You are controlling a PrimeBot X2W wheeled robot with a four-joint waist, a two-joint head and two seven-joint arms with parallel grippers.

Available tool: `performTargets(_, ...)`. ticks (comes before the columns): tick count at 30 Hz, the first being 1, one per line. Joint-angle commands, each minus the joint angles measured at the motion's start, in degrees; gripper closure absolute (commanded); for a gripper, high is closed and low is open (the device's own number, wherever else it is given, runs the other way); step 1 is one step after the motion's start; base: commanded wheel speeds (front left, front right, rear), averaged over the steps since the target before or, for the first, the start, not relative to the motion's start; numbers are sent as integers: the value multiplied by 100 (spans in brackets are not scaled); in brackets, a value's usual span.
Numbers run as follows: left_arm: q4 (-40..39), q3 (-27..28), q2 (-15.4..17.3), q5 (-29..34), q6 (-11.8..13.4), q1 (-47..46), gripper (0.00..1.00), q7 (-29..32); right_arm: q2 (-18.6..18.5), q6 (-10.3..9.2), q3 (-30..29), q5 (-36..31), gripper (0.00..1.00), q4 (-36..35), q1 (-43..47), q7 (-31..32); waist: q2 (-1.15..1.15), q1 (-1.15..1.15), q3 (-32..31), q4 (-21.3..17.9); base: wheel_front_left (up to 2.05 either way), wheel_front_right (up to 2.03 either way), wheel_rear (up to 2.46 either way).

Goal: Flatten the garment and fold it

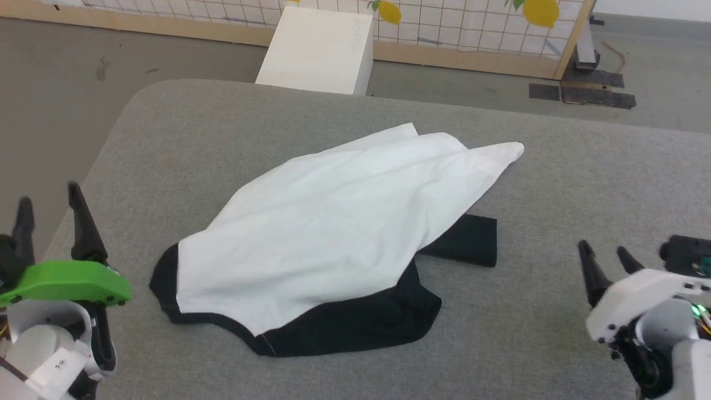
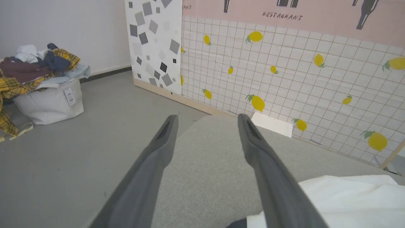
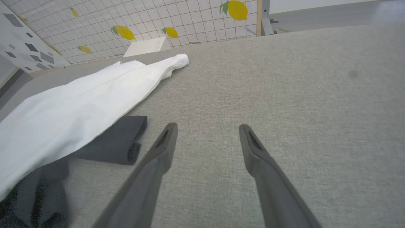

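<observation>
A rumpled white black-sleeved cotton T-shirt lies mid grey felt table (bare margins around). The left gripper and right gripper gape, empty.

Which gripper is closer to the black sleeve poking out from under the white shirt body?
Right. The right gripper sits open beside the black sleeve, with bare table between them; the left gripper is beyond the whole garment, at the table's left edge.

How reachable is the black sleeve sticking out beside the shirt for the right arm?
Probably yes: the right tool is open and empty, and only bare grey table lies between it and the sleeve.
</observation>
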Motion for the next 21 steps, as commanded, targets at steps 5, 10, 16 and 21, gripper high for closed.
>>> performTargets(5, -481, 372, -698, 1156, -412, 450, 0, -25, 2, -8, 930, -521, 0, -84, -522, 765, 0, 0, 202, 84, 0, 0, 0)
performTargets(10, -394, 710, -1388, 1604, -890, 496, 0, -26, -26, -8, 1998, -1397, 0, 418, -1301, 2116, 0, 0, 448, 184, 0, 0, 0)
performTargets(16, -230, 995, -1802, 1931, -1339, 349, 0, -26, -187, -8, 2570, -1722, 0, 1120, -1906, 2630, 0, 0, 733, 316, 0, 0, 0)
performTargets(21, -132, 1215, -2038, 2170, -1661, 200, 0, -27, -409, -8, 3027, -1732, 0, 1693, -2102, 2903, 0, 0, 885, 380, 0, 0, 0)
